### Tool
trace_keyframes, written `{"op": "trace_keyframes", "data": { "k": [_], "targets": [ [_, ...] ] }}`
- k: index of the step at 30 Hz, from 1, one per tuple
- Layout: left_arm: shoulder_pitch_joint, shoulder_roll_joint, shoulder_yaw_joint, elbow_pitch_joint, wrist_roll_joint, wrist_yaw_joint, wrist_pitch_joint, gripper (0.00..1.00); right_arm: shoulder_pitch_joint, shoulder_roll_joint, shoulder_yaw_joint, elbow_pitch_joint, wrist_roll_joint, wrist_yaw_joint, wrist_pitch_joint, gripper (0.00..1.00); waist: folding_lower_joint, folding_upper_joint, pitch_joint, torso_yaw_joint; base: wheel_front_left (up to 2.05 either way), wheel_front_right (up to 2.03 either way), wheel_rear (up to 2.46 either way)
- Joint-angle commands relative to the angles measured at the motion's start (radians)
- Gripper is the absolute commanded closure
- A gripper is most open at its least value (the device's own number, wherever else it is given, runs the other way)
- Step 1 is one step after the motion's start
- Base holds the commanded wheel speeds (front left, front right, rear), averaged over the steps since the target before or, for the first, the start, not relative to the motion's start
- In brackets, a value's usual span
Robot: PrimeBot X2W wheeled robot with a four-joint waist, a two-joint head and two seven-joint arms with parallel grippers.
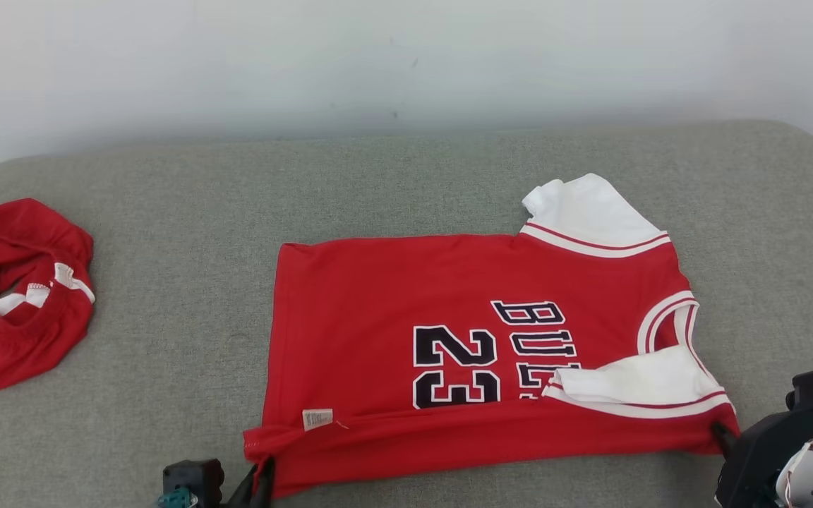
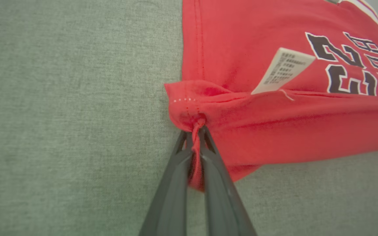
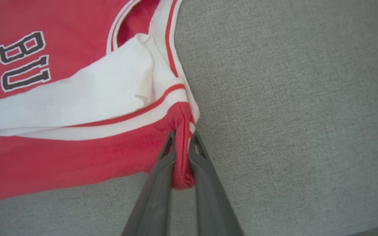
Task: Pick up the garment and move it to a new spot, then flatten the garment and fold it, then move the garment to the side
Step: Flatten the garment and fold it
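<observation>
A red jersey (image 1: 392, 296) with white sleeves and a black "23" lies spread on the grey cushion, its near edge folded up over the front. My left gripper (image 1: 260, 474) is shut on the jersey's near left corner (image 2: 194, 126), the cloth pinched between both fingers. At the near right corner, under the folded white sleeve (image 3: 87, 95), my right gripper (image 1: 720, 434) is shut on the red hem (image 3: 183, 131). A white care label (image 2: 282, 70) sticks up near the left corner.
A second red garment (image 1: 15, 293) lies bunched at the cushion's left edge. The grey cushion (image 1: 188, 212) reaches back to a pale wall (image 1: 378, 56). Its rounded right corner (image 1: 812, 152) is near the jersey's collar side.
</observation>
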Motion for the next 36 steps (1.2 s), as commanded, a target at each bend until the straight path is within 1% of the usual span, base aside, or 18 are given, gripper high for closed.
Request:
{"op": "trace_keyframes", "data": {
  "k": [1, 2, 3, 4, 5, 6, 10, 14, 20, 23, 27, 29, 32, 33, 36],
  "targets": [
    [0.026, 0.014, 0.003, -0.008, 0.000, 0.019, 0.010, 1.00, 0.019, 0.005, -0.007, -0.011, -0.010, -0.002, 0.006, 1.00, 0.0001, 0.0000, 0.000, -0.004, 0.00, 0.00, 0.00],
    [0.026, 0.014, 0.003, -0.008, 0.000, 0.019, 0.010, 1.00, 0.019, 0.005, -0.007, -0.011, -0.010, -0.002, 0.006, 1.00, 0.0001, 0.0000, 0.000, -0.004, 0.00, 0.00, 0.00],
    [0.034, 0.010, 0.003, -0.016, -0.003, 0.028, 0.014, 1.00, 0.026, 0.010, -0.010, -0.012, -0.010, -0.002, 0.008, 1.00, 0.0001, 0.0000, 0.000, -0.005, 0.00, 0.00, 0.00],
    [0.041, 0.004, 0.004, -0.027, -0.007, 0.034, 0.015, 1.00, 0.030, 0.014, -0.011, -0.013, -0.008, -0.002, 0.011, 0.78, 0.0001, 0.0000, 0.000, -0.007, 0.00, 0.00, 0.00],
    [0.046, 0.002, 0.002, -0.035, -0.006, 0.040, 0.015, 0.51, 0.033, 0.017, -0.010, -0.014, -0.007, -0.002, 0.011, 0.15, 0.0001, 0.0000, 0.000, -0.008, 0.00, 0.00, 0.00],
    [0.052, 0.003, 0.002, -0.039, -0.005, 0.044, 0.013, 0.00, 0.033, 0.018, -0.012, -0.014, -0.011, -0.002, 0.004, 0.00, 0.0001, 0.0000, 0.000, -0.008, 0.00, 0.00, 0.00],
    [0.058, 0.002, -0.001, -0.057, -0.003, 0.055, 0.011, 0.00, 0.017, 0.007, -0.013, -0.006, -0.031, -0.002, -0.018, 0.00, 0.0001, 0.0000, 0.003, -0.007, 0.00, 0.00, 0.00],
    [0.035, 0.026, 0.016, -0.086, 0.001, 0.069, 0.010, 0.00, -0.031, -0.010, -0.014, -0.017, -0.033, -0.002, -0.024, 0.00, 0.0001, 0.0000, 0.012, -0.005, 0.00, 0.00, 0.00],
    [-0.057, 0.068, 0.050, -0.154, 0.001, 0.078, 0.048, 0.00, -0.173, -0.046, 0.012, -0.055, -0.019, -0.002, 0.024, 0.00, 0.0001, 0.0000, 0.052, -0.013, 0.00, 0.00, 0.00],
    [-0.136, 0.076, 0.061, -0.155, -0.006, 0.080, 0.087, 0.00, -0.261, -0.059, 0.037, -0.040, -0.022, -0.002, 0.064, 0.00, 0.0001, 0.0000, 0.081, -0.015, 0.00, 0.00, 0.00],
    [-0.265, 0.063, 0.059, -0.112, -0.027, 0.062, 0.160, 0.00, -0.387, -0.086, 0.090, 0.020, -0.033, -0.002, 0.105, 0.00, 0.0001, 0.0000, 0.135, -0.016, 0.00, 0.00, 0.00],
    [-0.328, 0.057, 0.057, -0.081, -0.035, 0.042, 0.180, 0.00, -0.453, -0.072, 0.096, 0.061, -0.007, -0.002, 0.117, 0.00, 0.0001, 0.0000, 0.161, -0.017, 0.00, 0.00, 0.00],
    [-0.427, 0.051, 0.056, -0.027, -0.033, 0.024, 0.207, 0.00, -0.559, -0.068, 0.095, 0.124, -0.020, -0.002, 0.107, 0.00, 0.0001, 0.0000, 0.203, -0.020, 0.00, 0.00, 0.00],
    [-0.488, 0.044, 0.052, 0.012, -0.033, 0.015, 0.227, 0.00, -0.618, -0.067, 0.108, 0.170, -0.036, -0.002, 0.096, 0.00, 0.0001, 0.0000, 0.229, -0.022, 0.00, 0.00, 0.00],
    [-0.561, 0.044, 0.050, 0.071, -0.044, 0.000, 0.269, 0.00, -0.703, -0.051, 0.138, 0.240, -0.056, -0.002, 0.070, 0.00, 0.0001, 0.0000, 0.257, -0.035, 0.00, 0.00, 0.00]
  ]
}}
